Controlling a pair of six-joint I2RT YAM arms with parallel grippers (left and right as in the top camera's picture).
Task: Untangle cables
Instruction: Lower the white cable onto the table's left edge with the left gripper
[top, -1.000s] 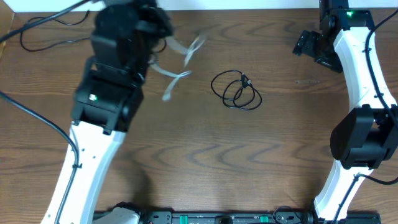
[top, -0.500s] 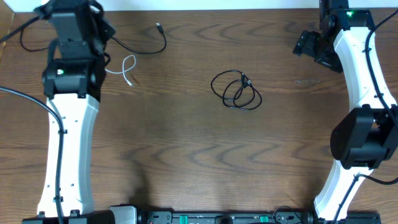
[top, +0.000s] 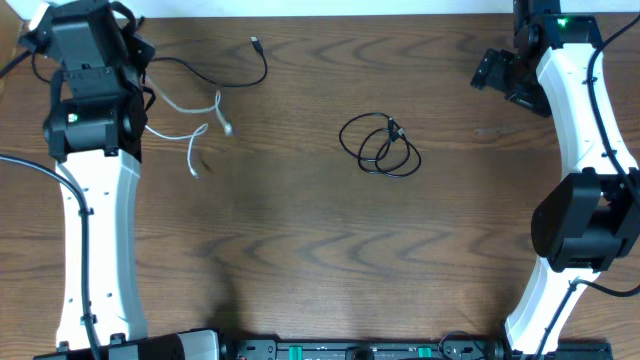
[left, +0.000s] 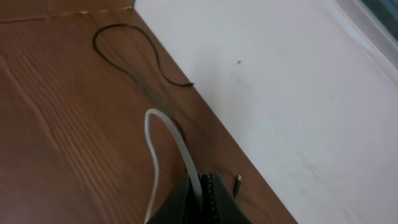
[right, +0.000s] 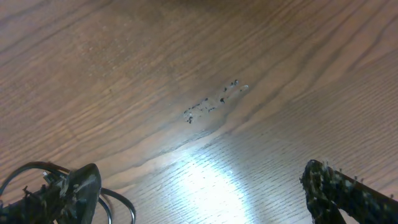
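Left pincer (left: 202, 182) pinching white cable (left: 153, 162) – right pincer (right: 202, 186) wide

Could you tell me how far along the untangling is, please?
Done: one black cable lies coiled alone at centre. In hand: the left gripper is shut on the white cable at the far-left corner. Left: the other black cable runs close beside it; whether they cross is hidden. The right gripper is open.

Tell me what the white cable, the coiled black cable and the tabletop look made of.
The white cable: flexible plastic-like jacket, smooth, bends softly. The coiled black cable: likely rubber or plastic sheath, matte. The tabletop: wood or wood-look laminate, brown grain, glossy glare.
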